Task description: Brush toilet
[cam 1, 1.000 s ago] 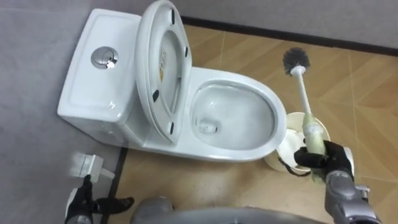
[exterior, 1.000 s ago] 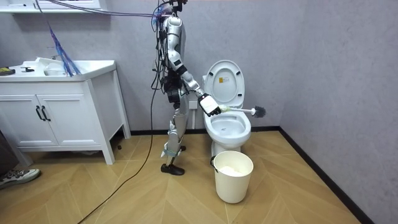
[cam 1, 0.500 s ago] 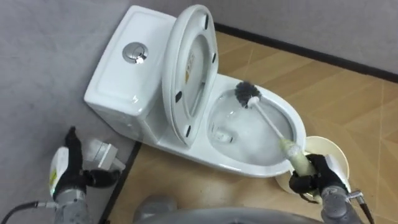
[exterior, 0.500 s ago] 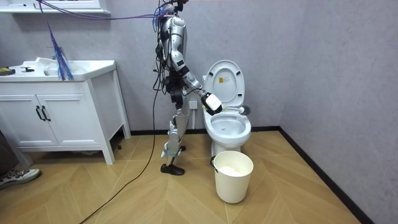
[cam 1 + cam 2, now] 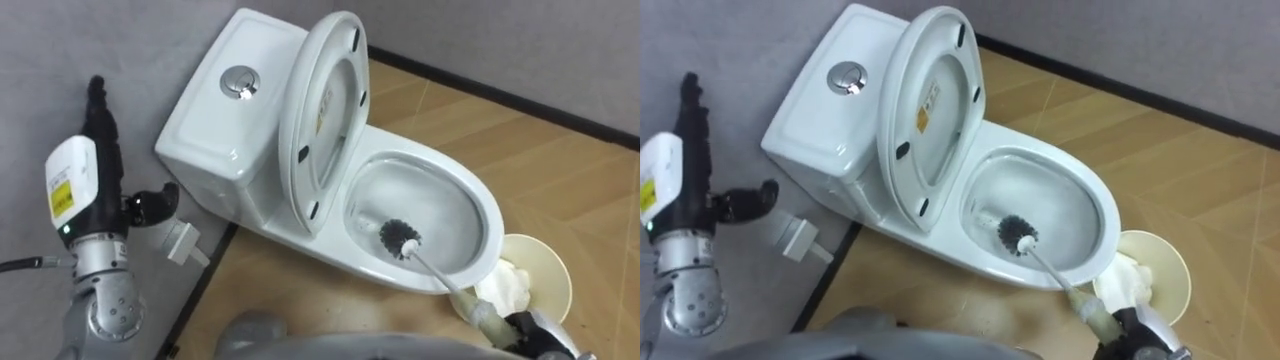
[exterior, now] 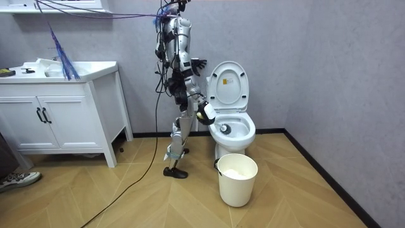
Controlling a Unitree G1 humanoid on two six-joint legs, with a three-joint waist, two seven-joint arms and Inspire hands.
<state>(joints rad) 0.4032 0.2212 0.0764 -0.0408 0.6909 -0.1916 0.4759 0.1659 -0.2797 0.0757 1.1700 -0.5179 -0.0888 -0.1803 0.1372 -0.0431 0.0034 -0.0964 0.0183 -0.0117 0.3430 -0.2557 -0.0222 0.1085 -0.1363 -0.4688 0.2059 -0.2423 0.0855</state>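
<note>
While the right robot hand (image 5: 538, 332) grips its handle, the toilet brush (image 5: 400, 238) reaches bristles-first inside the toilet (image 5: 492, 222) bowl (seat (image 5: 325, 120) upright); a white bucket (image 5: 556, 276) stands just beside the toilet, and the left robot hand (image 5: 98, 175) is open near its cistern (image 5: 215, 130).

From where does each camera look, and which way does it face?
Left eye view: on the head, looking down into the toilet; left robot hand open, right robot hand holding the toilet brush.
Right eye view: just beside it, same scene.
Room view: across the room, facing the whole standing robot.
All share the toilet brush inside the toilet.
</note>
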